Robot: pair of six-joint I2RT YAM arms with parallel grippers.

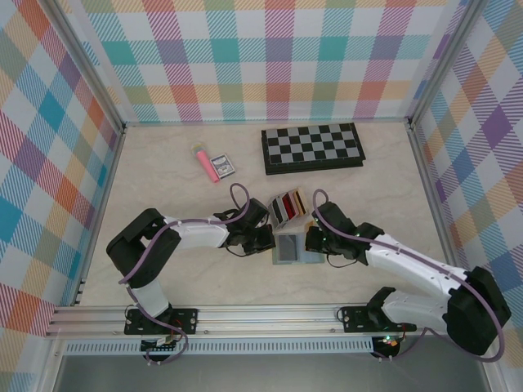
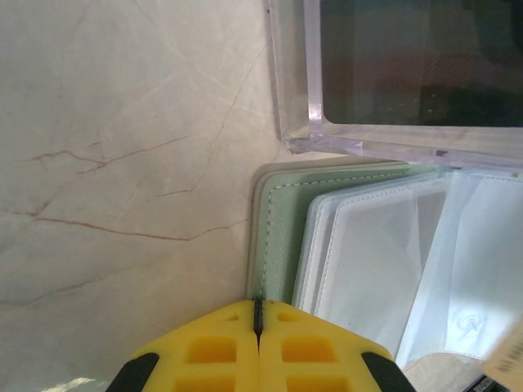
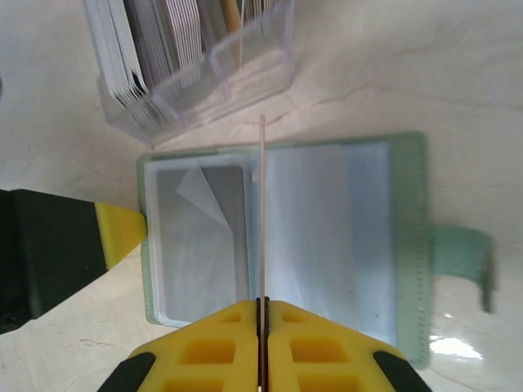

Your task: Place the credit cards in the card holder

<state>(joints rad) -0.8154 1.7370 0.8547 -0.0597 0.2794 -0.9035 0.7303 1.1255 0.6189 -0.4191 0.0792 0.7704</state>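
Close to the near edge of the tabletop (image 1: 163, 188), about midway along it, the sage-green card holder (image 3: 413, 245) lies open and flat, clear inner pockets facing up and its closing tab (image 3: 462, 253) sticking out from one side. The right claw (image 3: 262, 304) hangs over it with its yellow fingers pressed together on a single credit card (image 3: 262, 204), which is seen edge-on as a thin pale line standing upright above the fold between the two halves. The left claw (image 2: 258, 304) is fully closed with nothing visible between its fingers; its tips sit at the green stitched edge on the holder's opposite side, and whether they press on that edge I cannot tell. Just beyond the holder, nearly touching its far edge, stands a clear plastic rack (image 3: 245, 77) with more credit cards (image 1: 286, 206) upright in its slots, red, dark and yellow. Farther back and to the left lie a small dark packet (image 1: 221, 166) with a white face and a pink marker (image 1: 202, 162) just beside it. A black-and-white chessboard (image 1: 312, 149) lies near the far edge.
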